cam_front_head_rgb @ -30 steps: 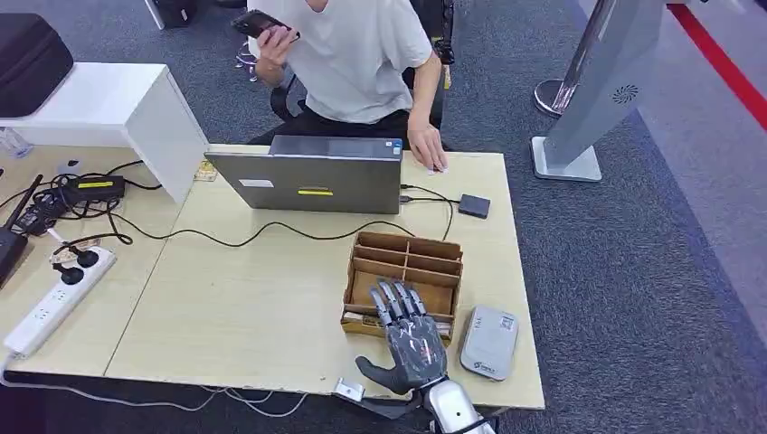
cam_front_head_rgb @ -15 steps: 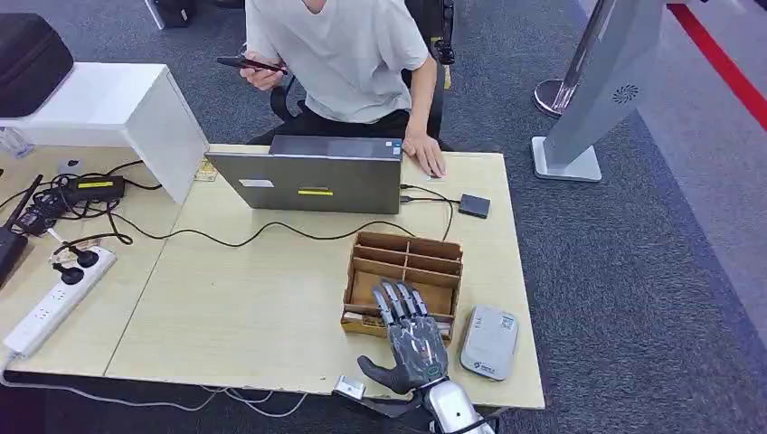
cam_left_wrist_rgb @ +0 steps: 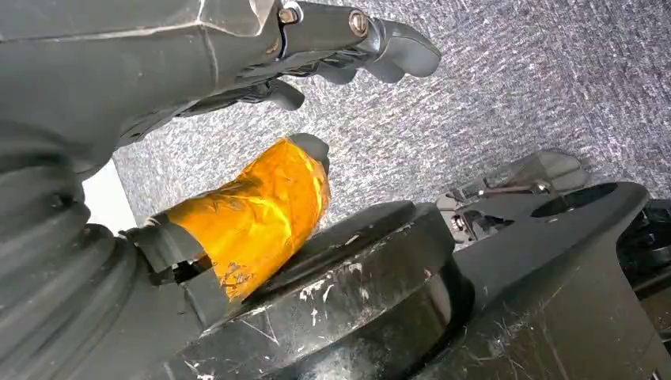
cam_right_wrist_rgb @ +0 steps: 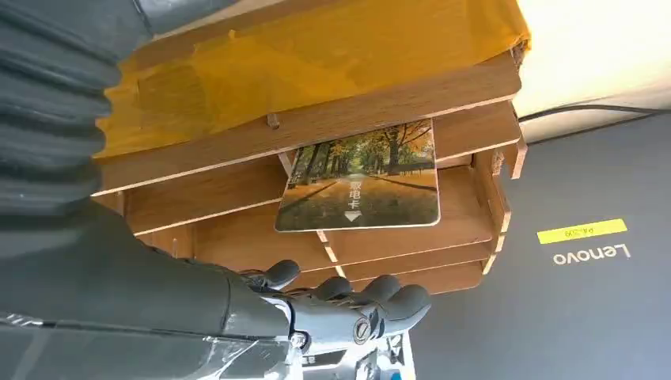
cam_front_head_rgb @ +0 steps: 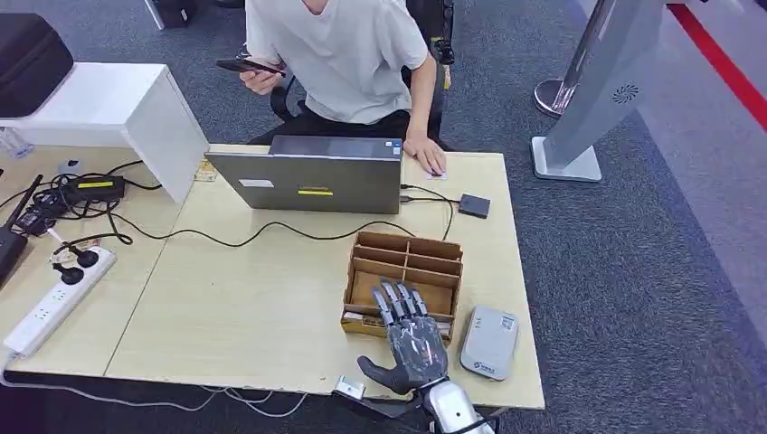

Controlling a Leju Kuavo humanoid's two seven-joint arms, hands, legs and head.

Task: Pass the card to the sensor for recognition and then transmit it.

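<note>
Head view shows the robot's right hand hovering flat over the near edge of the brown wooden compartment organiser on the pale wooden table, fingers spread and holding nothing. The right wrist view shows the task's thing: a glossy card printed with an autumn tree avenue, lying in one of the organiser's compartments, untouched, with the fingers apart from it. Just beside the organiser lies the flat grey card sensor. The left hand hangs over grey carpet, fingers extended and holding nothing. The step in hand appears to be the reach for the card; the pickup is not yet made. The next move likely calls for lowering the fingers into the compartment and pinching the card's edge, before carrying it over the sensor.
</note>
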